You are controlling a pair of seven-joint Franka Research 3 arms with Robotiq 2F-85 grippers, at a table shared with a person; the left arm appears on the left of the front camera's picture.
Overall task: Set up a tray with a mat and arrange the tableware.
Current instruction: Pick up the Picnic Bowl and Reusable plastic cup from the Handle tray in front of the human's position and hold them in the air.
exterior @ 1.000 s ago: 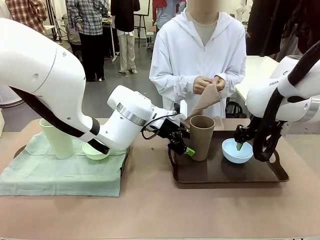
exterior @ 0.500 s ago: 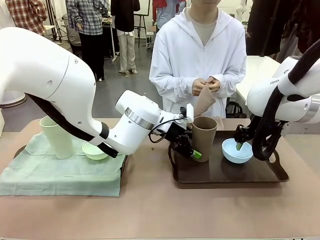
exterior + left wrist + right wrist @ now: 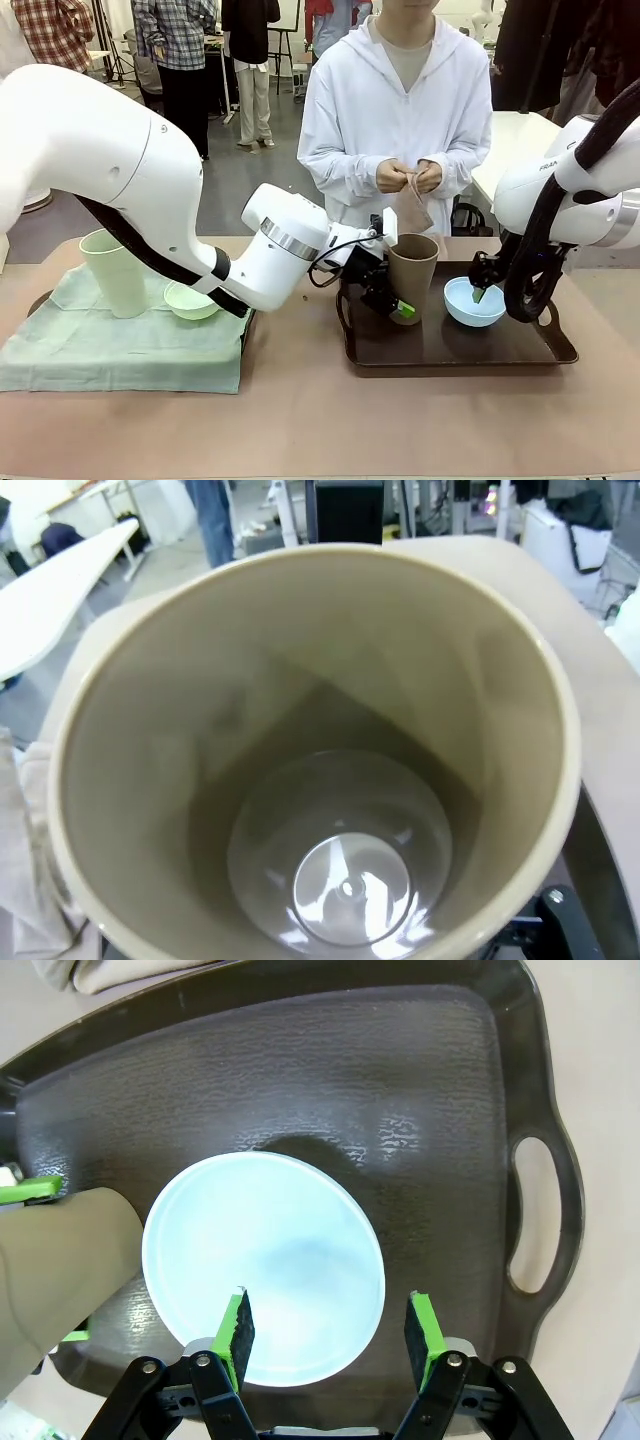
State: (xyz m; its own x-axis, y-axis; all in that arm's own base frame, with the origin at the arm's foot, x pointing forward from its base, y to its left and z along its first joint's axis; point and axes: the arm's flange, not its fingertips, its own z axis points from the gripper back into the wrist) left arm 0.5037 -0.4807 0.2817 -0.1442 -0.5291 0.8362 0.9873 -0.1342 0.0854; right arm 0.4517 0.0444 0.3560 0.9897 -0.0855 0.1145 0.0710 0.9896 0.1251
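A brown tumbler stands leaning slightly at the left of the dark brown tray. My left gripper reaches across to its lower part, open, with one green pad in front of it. The left wrist view looks down into the tumbler. A light blue bowl sits at the tray's right. My right gripper hovers open over its near rim, one finger above the bowl, the other outside it. On the left, a pale green tumbler and a pale green bowl rest on a green mat.
At the far side a person holds a folded tan cloth in both hands above the tray. A second dark tray peeks out under the green mat. The brown tray has handle cut-outs. Bare table lies along the front.
My left gripper slid right around the brown tumbler, which shifted slightly right and now leans. The person gathered the tan cloth up into both hands. The right arm stayed still.
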